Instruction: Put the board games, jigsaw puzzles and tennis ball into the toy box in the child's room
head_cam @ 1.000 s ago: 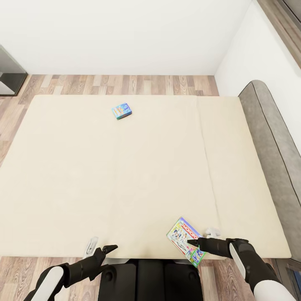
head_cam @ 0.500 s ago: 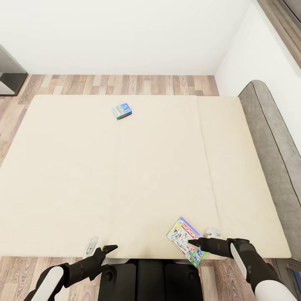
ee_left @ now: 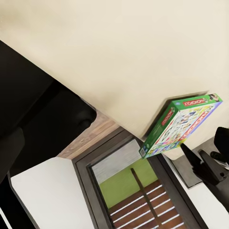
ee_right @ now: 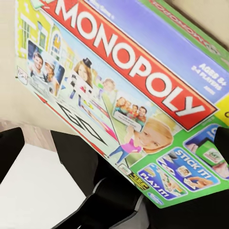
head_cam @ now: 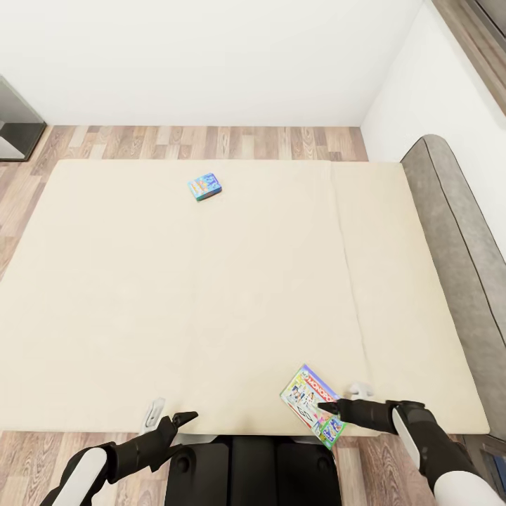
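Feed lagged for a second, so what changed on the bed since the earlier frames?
Only the right gripper: it moved slightly toward the headboard over the Monopoly box, not gripping it. The box, the blue game and the left gripper stayed put.

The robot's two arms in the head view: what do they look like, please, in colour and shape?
Both arms have glossy white rounded shells on the forearms, then black wrist sections. The left gripper and the right gripper each carry black pointed fingers and one pale grey piece. No cables or markings are visible.
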You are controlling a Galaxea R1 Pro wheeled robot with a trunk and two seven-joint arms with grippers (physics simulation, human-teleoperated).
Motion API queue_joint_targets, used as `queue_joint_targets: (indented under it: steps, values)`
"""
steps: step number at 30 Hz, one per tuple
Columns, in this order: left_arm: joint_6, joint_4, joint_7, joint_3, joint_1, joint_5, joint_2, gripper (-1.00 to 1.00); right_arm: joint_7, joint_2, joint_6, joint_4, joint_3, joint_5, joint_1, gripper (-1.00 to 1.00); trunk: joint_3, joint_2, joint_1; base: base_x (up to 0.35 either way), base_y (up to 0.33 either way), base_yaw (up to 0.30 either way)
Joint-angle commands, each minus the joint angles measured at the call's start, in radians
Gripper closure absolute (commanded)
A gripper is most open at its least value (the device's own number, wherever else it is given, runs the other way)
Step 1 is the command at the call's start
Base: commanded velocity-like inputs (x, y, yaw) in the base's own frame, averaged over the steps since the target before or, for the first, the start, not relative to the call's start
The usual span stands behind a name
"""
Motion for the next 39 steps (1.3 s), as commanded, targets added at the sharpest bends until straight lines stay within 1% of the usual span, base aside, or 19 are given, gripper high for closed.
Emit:
queue_joint_targets:
  steps: [1,5,10,13,14,16,27,29,30,32,39]
  values:
    - [0.005,0.000,-0.006,0.002,0.000,-0.006,0.000,-1.00,0.015,-0.003,0.008,-0.001,-0.003,0.000,0.000,-1.00,-0.001,-0.001,0.001,0.000,0.000,0.000]
    - [0.005,0.000,-0.006,0.002,0.000,-0.006,0.000,-1.00,0.039,-0.013,0.010,-0.001,-0.003,0.000,0.000,-1.00,-0.001,-0.001,0.001,0.000,0.000,0.000]
    - [0.005,-0.001,-0.006,0.002,0.000,-0.006,0.000,-1.00,0.048,-0.019,0.010,-0.001,-0.003,0.001,0.000,-1.00,-0.001,-0.001,0.001,0.000,0.000,0.000]
    - [0.005,-0.001,-0.006,0.002,0.000,-0.006,0.000,-1.00,0.056,-0.033,0.011,-0.001,-0.003,0.001,0.000,-1.00,-0.001,-0.001,0.001,0.000,0.000,0.000]
    - [0.005,-0.001,-0.006,0.002,0.000,-0.006,0.000,-1.00,0.056,-0.033,0.011,-0.001,-0.003,0.001,0.000,-1.00,-0.001,-0.001,0.001,0.000,0.000,0.000]
    - [0.005,-0.001,-0.006,0.002,0.000,-0.006,0.000,-1.00,0.059,-0.044,0.011,-0.001,-0.003,0.001,0.000,-1.00,-0.001,-0.001,0.001,0.000,0.000,0.000]
    - [0.005,-0.001,-0.006,0.002,0.000,-0.006,0.000,-1.00,0.075,-0.068,0.011,-0.001,-0.003,0.000,0.002,-1.00,-0.001,-0.001,0.001,0.000,0.000,0.000]
    - [0.005,-0.001,-0.006,0.002,0.000,-0.006,0.000,-1.00,0.098,-0.079,0.011,-0.001,-0.003,0.001,0.002,-1.00,-0.001,-0.001,0.001,0.000,0.000,0.000]
    - [0.005,-0.001,-0.006,0.002,0.000,-0.006,0.000,-1.00,0.098,-0.079,0.011,-0.001,-0.003,0.001,0.002,-1.00,-0.001,-0.001,0.001,0.000,0.000,0.000]
    - [0.004,-0.001,-0.006,0.001,-0.001,-0.006,0.000,-1.00,0.127,-0.090,0.011,-0.001,-0.003,0.001,0.002,-1.00,-0.001,-0.001,0.001,0.000,0.000,0.000]
    - [0.004,-0.001,-0.006,0.001,-0.001,-0.006,0.000,-1.00,0.165,-0.102,0.012,-0.001,-0.003,0.002,0.003,-1.00,-0.001,-0.001,0.001,0.000,0.000,0.000]
